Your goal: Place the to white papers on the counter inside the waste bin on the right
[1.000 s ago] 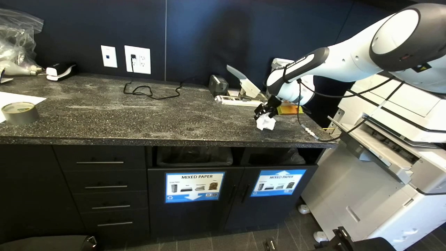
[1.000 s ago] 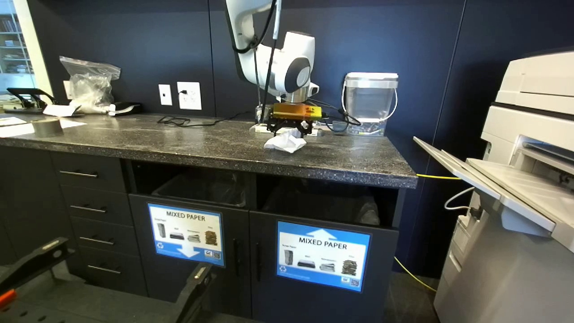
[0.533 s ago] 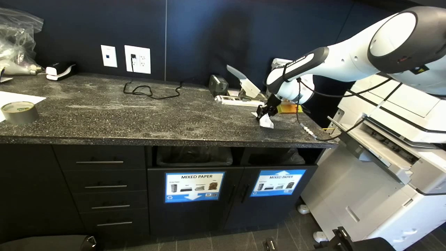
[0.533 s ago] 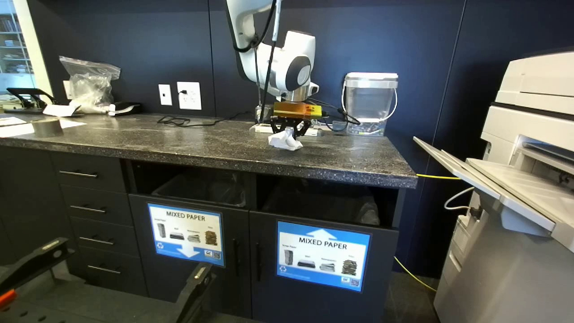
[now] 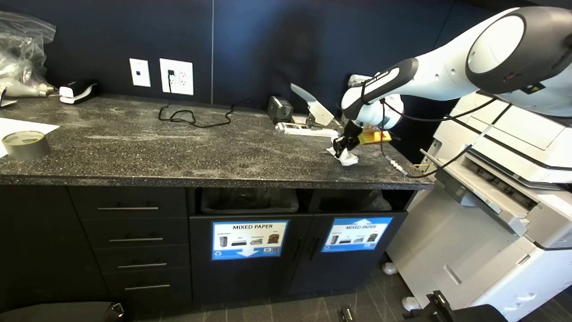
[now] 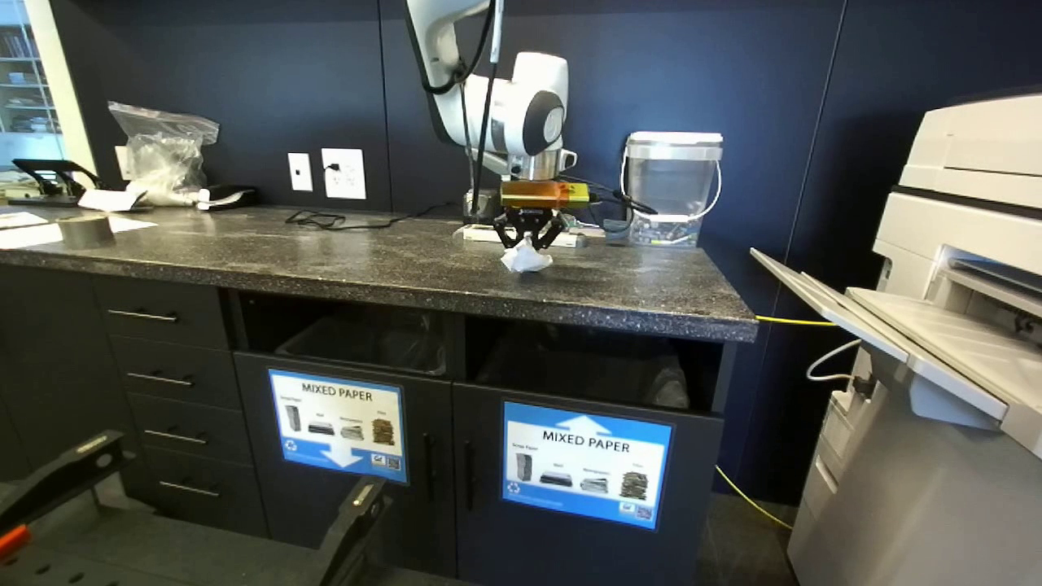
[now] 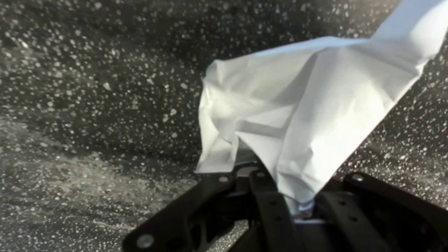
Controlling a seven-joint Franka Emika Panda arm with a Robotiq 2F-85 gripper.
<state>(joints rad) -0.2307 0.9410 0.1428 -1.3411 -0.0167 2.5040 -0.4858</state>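
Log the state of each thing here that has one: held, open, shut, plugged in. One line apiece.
end effector: shut on the white paper
white paper: crumpled, gripped; contact with the counter unclear
right waste bin: open along the top, front shut
left waste bin: open along the top, front shut
drawers: shut
clear tub: upright, lid seemingly on
black plug: in the wall outlet
tape roll: lying flat

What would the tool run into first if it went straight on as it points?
Most likely the counter. The tool points down at it with the paper in its grip, so the paper would be pressed against the stone; whether it touches now is hard to tell.
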